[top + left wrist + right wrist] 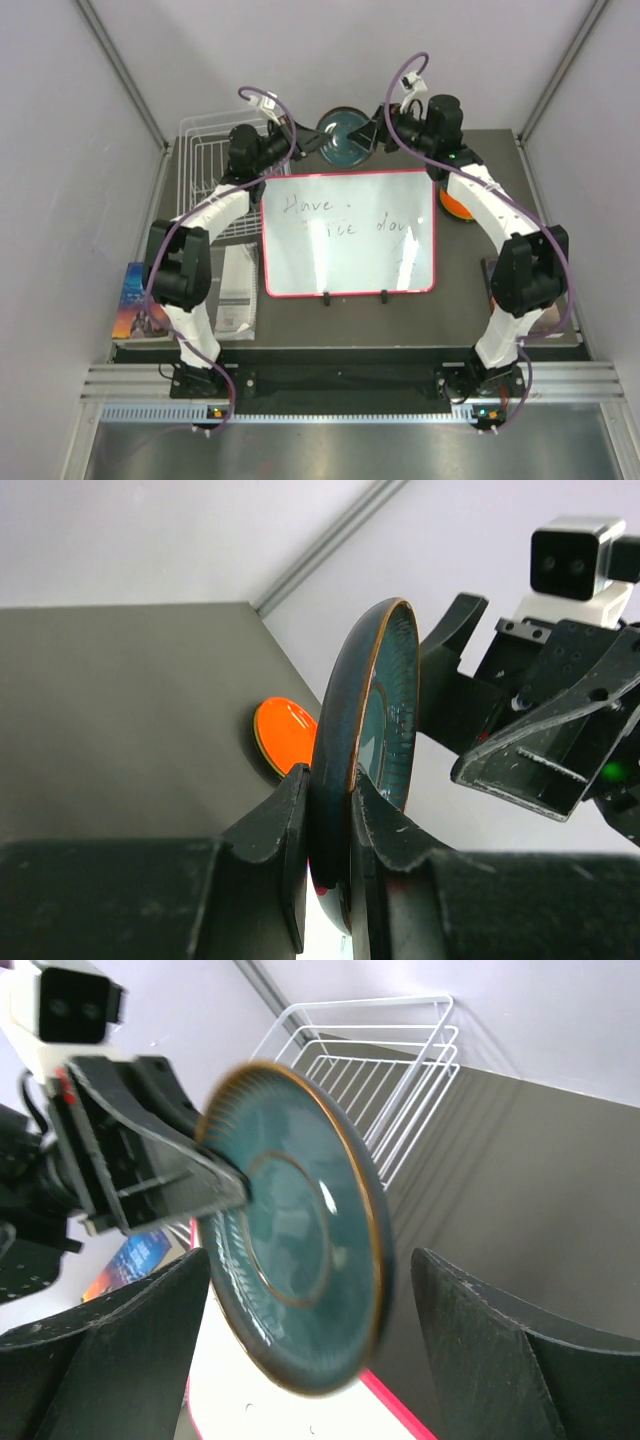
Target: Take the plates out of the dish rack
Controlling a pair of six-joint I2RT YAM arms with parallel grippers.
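Observation:
A teal-blue plate (345,137) hangs on edge above the back edge of the whiteboard. My left gripper (330,780) is shut on its lower rim, one finger on each face of the plate (372,705). My right gripper (308,1265) stands open around the same plate (300,1260), with its fingers wide of the plate on both sides and a gap on each. An orange plate (457,207) lies flat at the table's right, also visible as the orange plate (285,735) past my left fingers. The white wire dish rack (208,160) stands at the back left.
A red-framed whiteboard (350,235) with handwriting lies in the middle of the table. A colourful book (138,305) and a folded paper (237,290) lie at the front left. A dark object (488,275) sits by the right arm.

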